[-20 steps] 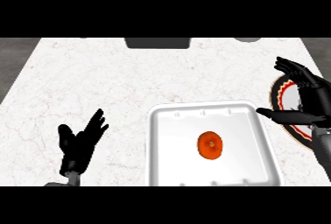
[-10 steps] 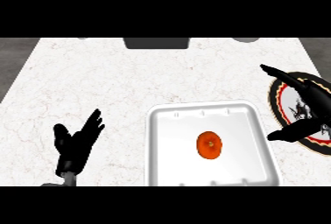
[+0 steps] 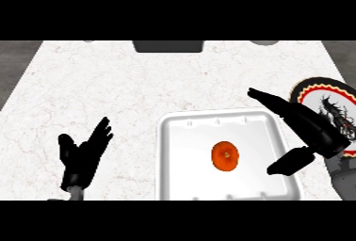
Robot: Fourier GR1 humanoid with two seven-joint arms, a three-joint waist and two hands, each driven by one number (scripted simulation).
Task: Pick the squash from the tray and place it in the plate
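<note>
An orange squash (image 3: 224, 156) lies in the middle of the white tray (image 3: 183, 164) at the lower centre. My right hand (image 3: 313, 130) hovers open over the tray's right edge, fingers stretched toward the upper left and thumb pointing down near the tray's right rim; it holds nothing. The plate (image 3: 332, 101), black-rimmed with a red ring and a dark pattern, sits at the right edge, partly hidden by my right hand. My left hand (image 3: 82, 157) rests open at the lower left, fingers up, apart from the tray.
A dark object (image 3: 168, 45) sits at the counter's far edge, top centre. White marble counter (image 3: 139, 89) stretches between it and the tray.
My right hand has moved left from over the plate to the tray's right edge, fingers spread wider. The left hand and squash stay put.
</note>
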